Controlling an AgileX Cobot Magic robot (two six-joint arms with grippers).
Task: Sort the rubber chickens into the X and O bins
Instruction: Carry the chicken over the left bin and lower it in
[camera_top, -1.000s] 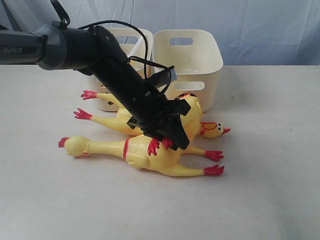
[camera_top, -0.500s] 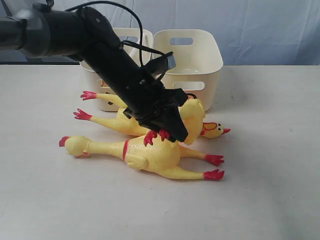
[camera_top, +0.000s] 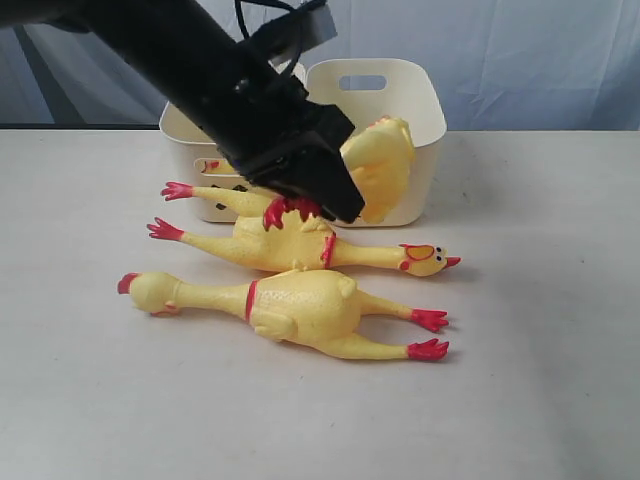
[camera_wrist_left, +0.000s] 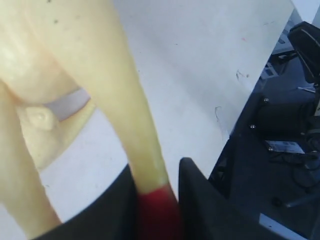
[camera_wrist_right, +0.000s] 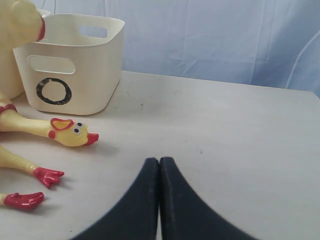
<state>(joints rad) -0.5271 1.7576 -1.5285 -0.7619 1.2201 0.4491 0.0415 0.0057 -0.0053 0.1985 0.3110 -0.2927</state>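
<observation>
Exterior view: the left gripper (camera_top: 315, 195), clamped on the red feet of a yellow rubber chicken (camera_top: 382, 165), has just hoisted it off the surface (camera_top: 540, 350) to hang before the cream plastic O bin (camera_top: 428, 110), two more chickens (camera_top: 300, 305) lying before that bin unsorted.

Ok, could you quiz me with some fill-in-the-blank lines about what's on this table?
The left claw grips the lifted chicken by its red ____.
____ other chickens lie on the table.
The right claw is shut and holds ____.
The right-hand bin bears a black ____.
Missing words: foot; two; nothing; O.
</observation>
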